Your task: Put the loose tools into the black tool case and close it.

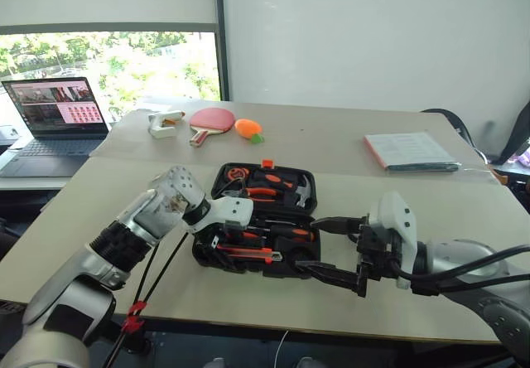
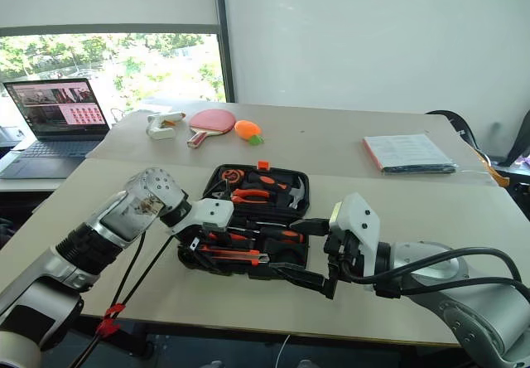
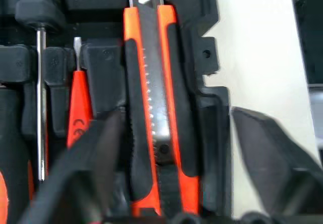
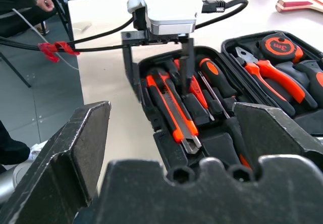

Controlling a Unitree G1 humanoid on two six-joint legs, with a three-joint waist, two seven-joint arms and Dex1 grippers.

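A two-armed robot leans over a pale table (image 1: 431,219) on which a black tool case (image 1: 257,223) lies open, its recesses showing orange-and-black tools. The step in hand looks like the seating of the utility knife (image 4: 171,110) — it lies in its slot along the case's near-left edge, directly under the left gripper (image 4: 159,65). That gripper's two black fingers stand apart on either side of the knife, one finger (image 3: 96,148) over the case's inner recesses, the other out past the case's edge over the table; they hold nothing, and I cannot tell whether they brush the knife. Just inward of that claw lie a small flat orange tool (image 3: 79,105) and a screwdriver (image 4: 214,75). The right gripper (image 1: 335,248) hovers at the case's right side, its fingers wide apart and empty, pointing toward the case. No loose tool is visible on the table nearby, so the next move likely calls for lifting the left claw clear and then swinging the lid shut — with the far half folded down over the near one.
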